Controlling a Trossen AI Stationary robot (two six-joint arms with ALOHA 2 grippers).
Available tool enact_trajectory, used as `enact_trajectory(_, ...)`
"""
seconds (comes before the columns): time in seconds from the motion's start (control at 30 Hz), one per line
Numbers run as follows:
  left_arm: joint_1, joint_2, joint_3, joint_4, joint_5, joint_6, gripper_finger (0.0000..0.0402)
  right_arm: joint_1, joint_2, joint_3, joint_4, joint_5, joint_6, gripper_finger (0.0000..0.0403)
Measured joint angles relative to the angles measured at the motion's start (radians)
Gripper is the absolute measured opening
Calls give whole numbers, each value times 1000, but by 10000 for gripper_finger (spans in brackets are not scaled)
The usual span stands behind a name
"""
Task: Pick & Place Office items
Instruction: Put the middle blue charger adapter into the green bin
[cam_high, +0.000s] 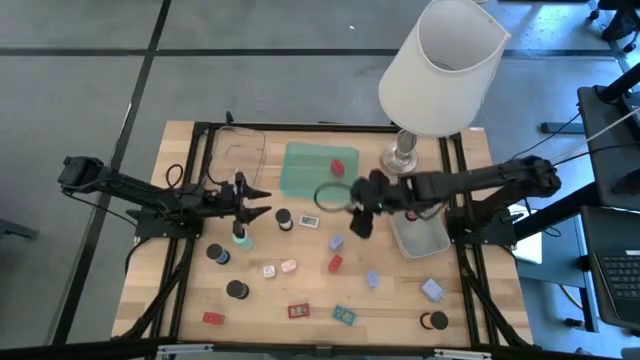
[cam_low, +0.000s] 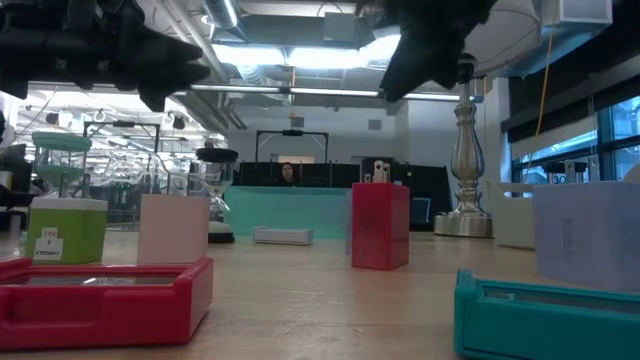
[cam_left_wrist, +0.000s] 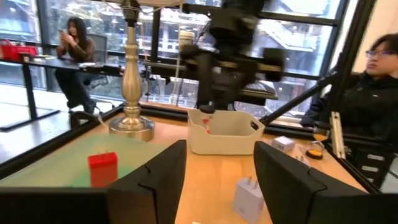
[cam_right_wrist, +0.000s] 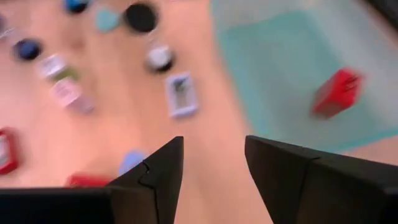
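Observation:
Small office items lie scattered on the wooden table (cam_high: 190, 300): a mint-green cap (cam_high: 242, 238), black caps (cam_high: 237, 290), a red block (cam_high: 336, 263), lavender blocks (cam_high: 432, 290), flat red (cam_high: 298, 311) and teal (cam_high: 345, 315) rectangles. Another red block (cam_high: 338, 165) stands in the green tray (cam_high: 300, 170). My left gripper (cam_high: 262, 202) hovers level just beyond the mint-green cap, open, nothing between its fingers (cam_left_wrist: 221, 152). My right gripper (cam_high: 358, 222) hangs high beside the green tray's near edge, slanting down, open and empty (cam_right_wrist: 214, 146).
A big white-shaded lamp (cam_high: 440, 70) stands at the far right, its base (cam_high: 402, 155) beside the green tray. A grey tray (cam_high: 418, 238) sits under the right arm and a clear tray (cam_high: 235, 155) at the far left. People sit beyond the table (cam_left_wrist: 367, 93).

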Motion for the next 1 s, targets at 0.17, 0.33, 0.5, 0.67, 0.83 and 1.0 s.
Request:
enact_trajectory(0.17,0,0,0,0,-1,0,193,164,10,0,-60,25,227,174)
enact_trajectory(0.33,0,0,0,0,-1,0,193,288,9,0,-64,35,490,185)
enact_trajectory(0.5,0,0,0,-1,-1,-11,190,342,48,0,-71,31,758,217)
enact_trajectory(0.67,0,0,0,-9,-1,-18,191,342,114,0,-110,-92,942,248)
enact_trajectory(0.83,0,0,0,-23,0,-15,191,316,175,0,-138,-231,1015,253)
enact_trajectory(1.0,0,0,0,-46,0,-3,187,289,234,0,-154,-344,1089,253)
